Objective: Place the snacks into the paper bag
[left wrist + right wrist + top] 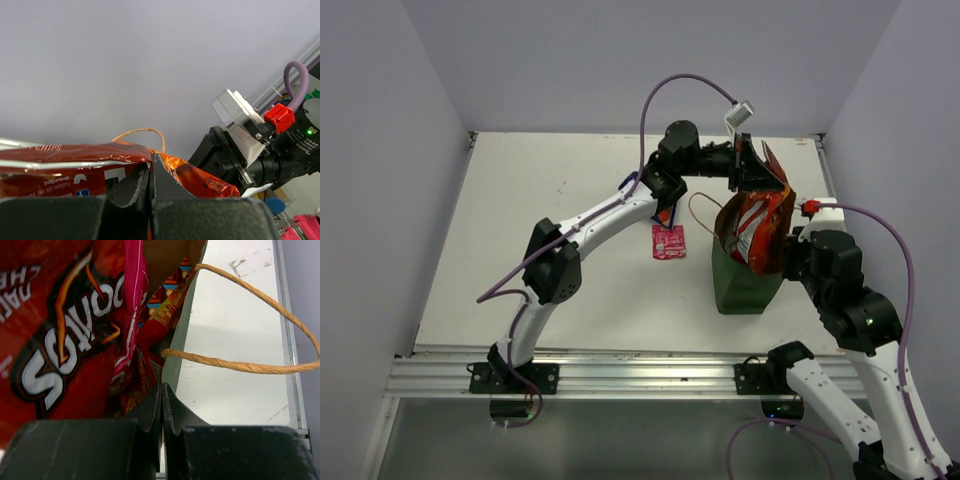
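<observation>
The dark green paper bag (740, 285) stands at the right of the table. My left gripper (744, 166) is shut on the top edge of the red Doritos bag (760, 228), which sticks partly out of the paper bag's mouth; the left wrist view shows the jaws pinching the foil (90, 167). My right gripper (161, 390) is shut on the paper bag's green rim (182, 347) and also shows in the top view (792, 258). Inside the bag are the Doritos bag (55, 335), a pink packet (132, 310) and a patterned red packet (167, 302). A small pink sachet (669, 241) lies on the table.
A brown rope handle (245, 367) loops out over the white table (235, 330) to the bag's right; the other handle (698, 205) loops to its left. A bit of blue (666, 214) shows under the left arm. Grey walls enclose three sides.
</observation>
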Controlling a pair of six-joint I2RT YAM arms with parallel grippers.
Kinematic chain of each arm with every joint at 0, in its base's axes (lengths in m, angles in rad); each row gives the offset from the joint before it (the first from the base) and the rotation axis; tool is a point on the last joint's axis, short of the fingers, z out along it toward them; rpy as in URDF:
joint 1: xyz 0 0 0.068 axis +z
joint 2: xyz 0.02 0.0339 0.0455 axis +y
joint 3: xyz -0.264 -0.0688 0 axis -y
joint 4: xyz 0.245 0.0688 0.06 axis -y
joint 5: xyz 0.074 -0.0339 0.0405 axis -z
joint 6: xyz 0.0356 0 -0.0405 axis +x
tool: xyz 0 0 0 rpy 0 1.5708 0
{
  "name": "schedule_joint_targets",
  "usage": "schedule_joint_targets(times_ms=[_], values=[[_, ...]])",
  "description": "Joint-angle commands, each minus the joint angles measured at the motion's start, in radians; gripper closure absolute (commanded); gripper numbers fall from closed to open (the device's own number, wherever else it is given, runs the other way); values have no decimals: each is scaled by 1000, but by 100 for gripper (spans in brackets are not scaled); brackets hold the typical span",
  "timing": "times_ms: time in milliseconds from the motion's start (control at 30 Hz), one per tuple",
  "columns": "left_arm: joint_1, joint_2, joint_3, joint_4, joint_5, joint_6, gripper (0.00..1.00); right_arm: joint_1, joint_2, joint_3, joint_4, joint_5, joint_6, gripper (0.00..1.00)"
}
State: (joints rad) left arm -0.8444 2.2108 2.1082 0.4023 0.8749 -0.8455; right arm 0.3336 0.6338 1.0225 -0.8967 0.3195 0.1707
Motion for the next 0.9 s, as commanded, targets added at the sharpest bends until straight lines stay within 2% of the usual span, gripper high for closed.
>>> schedule_joint_targets(times_ms=[0, 100, 233, 333, 467, 667, 700, 733, 867], values=[[36, 18, 104, 15, -4, -12, 100, 1, 12, -4, 12, -20, -16, 100], [48, 24, 122, 10, -1, -14, 100, 2, 12, -4, 13, -20, -16, 100], [51, 17, 58, 35, 12, -16, 100, 1, 14, -4, 12, -19, -16, 100], [41, 3, -5, 101, 84, -53, 100, 1, 12, -4, 13, -17, -16, 100], [2, -32, -54, 28, 179, 15, 100, 1, 15, -4, 13, -17, -14, 100], [-74, -95, -59, -353, 162, 295, 100, 1, 12, -4, 13, -14, -13, 100], [-81, -100, -50, -399, 130, 328, 100, 2, 10, -4, 15, -14, -14, 100], [-91, -100, -21, -548, 104, 400, 100, 1, 12, -4, 15, -14, -13, 100], [-114, -74, 93, -808, -34, 534, 100, 1, 7, -4, 15, -11, -16, 100]])
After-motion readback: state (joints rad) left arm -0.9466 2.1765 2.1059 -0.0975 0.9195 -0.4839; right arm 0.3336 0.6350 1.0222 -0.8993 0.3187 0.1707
